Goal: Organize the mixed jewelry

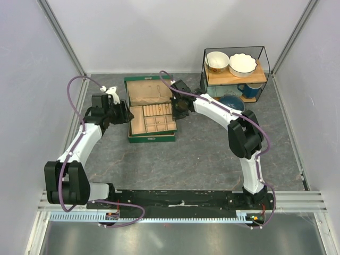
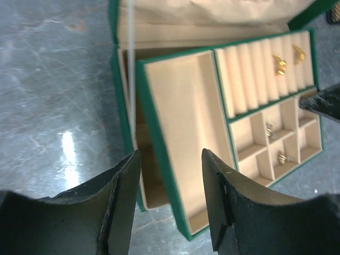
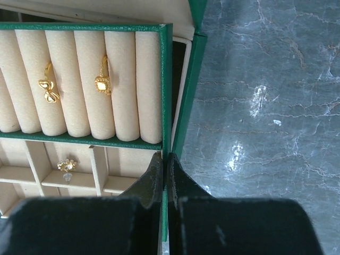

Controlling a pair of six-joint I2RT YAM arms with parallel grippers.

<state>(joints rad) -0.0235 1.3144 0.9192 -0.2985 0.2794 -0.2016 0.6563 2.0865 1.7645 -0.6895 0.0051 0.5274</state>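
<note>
Two gold rings (image 3: 102, 82) and a stud (image 3: 66, 166) sit slotted just ahead of the right fingers (image 3: 156, 172), which pinch the tray rim (image 3: 166, 79); the left fingers (image 2: 125, 186) gape, and seemingly little remains.

Gold rings (image 3: 102, 84) slotted upright between rolls (image 3: 119, 90); stud (image 3: 67, 165) in compartment (image 3: 69, 178).

The box (image 1: 151, 138) sits mid-tabletop (image 1: 202, 159), with the rack (image 1: 256, 79) behind it to the right. Two rings (image 3: 49, 90) sit in the roll slots (image 3: 123, 90), and studs (image 2: 281, 158) lie in the small compartments (image 3: 24, 158) just before them.
</note>
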